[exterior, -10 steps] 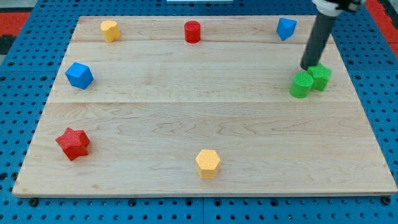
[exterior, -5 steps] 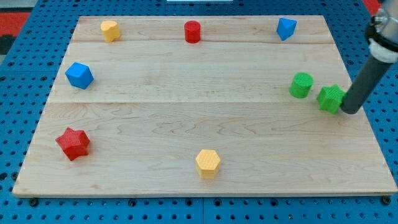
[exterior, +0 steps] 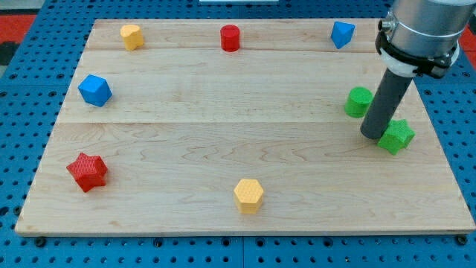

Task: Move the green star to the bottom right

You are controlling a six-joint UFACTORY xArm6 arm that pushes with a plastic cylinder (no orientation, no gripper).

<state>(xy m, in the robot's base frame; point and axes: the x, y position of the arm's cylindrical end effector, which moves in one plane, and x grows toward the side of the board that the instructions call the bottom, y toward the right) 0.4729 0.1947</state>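
Note:
The green star [exterior: 398,137] lies on the wooden board [exterior: 223,149] at the view's right, about mid-height. My tip [exterior: 372,135] rests on the board touching the star's left side. The rod rises from it toward the view's top right and hides part of the star. A green cylinder [exterior: 358,101] stands just above and to the left of my tip, apart from the star.
A blue block [exterior: 342,33], a red cylinder [exterior: 230,37] and a yellow block [exterior: 132,36] line the view's top. A blue block [exterior: 94,90] and a red star [exterior: 88,171] are at the left. A yellow hexagon [exterior: 248,195] is at bottom centre.
The green star has slid down and right, away from the green cylinder. My tip went from above the pair, round the star's right side, to its left side.

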